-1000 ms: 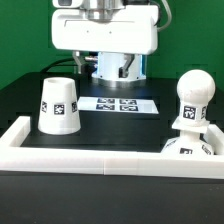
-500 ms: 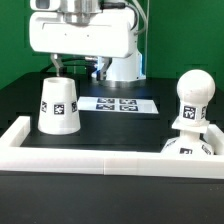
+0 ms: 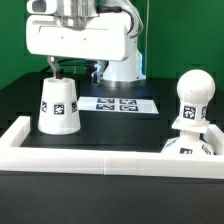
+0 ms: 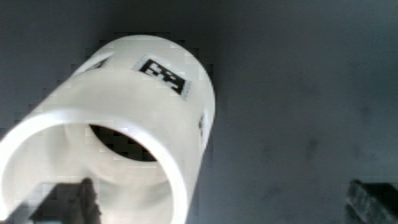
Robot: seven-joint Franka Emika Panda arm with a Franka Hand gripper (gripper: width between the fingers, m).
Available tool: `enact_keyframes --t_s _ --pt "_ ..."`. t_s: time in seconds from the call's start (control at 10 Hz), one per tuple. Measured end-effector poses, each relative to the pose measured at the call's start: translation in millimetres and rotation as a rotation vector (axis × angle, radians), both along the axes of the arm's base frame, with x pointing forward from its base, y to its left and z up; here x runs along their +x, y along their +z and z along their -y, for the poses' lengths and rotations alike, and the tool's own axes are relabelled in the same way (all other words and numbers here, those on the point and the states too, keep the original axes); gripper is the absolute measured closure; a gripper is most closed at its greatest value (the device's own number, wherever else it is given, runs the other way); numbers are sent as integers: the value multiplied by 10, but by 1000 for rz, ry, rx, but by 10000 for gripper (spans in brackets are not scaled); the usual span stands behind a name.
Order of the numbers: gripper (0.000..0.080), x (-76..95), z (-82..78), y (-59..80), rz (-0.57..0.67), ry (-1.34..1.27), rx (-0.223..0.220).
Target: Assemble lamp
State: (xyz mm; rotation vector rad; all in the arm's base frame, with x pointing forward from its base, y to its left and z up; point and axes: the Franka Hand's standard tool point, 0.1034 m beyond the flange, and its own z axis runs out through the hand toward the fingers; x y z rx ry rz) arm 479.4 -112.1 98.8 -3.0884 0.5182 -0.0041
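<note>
Gripper point(image 3: 55, 70) open wide above lampshade point(image 3: 58, 105); I'd center one finger inside rim, descend slowly, then pinch wall.

Lamp shade point(image 3: 58, 106) stands at the exterior view's left, bulb point(image 3: 191, 100) apparently on base point(image 3: 190, 146) right.

- From my remote seat this reads as a robotics lab bench, not a home or a shop.
- I see a matte black table point(image 3: 20, 100) backed by a plain green screen point(image 3: 15, 35) (no household clutter anywhere).
- A white barrier point(image 3: 90, 160) fences the near edge.
- The marker board point(image 3: 118, 103) lies flat at the far middle, and printed tags sit on the white lampshade point(image 3: 58, 105) and bulb point(image 3: 191, 100).
</note>
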Motion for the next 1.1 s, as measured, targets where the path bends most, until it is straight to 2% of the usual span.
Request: enact_keyframes --t_s 0.1,0.4,0.9,1.1 --pt "100 -4 46 -55 7 23 -8" --pt "100 -20 28 -146 1 32 -16" --pt "100 -46 -27 -260 -20 47 -19" --pt "100 -46 -29 -263 -21 47 -19"
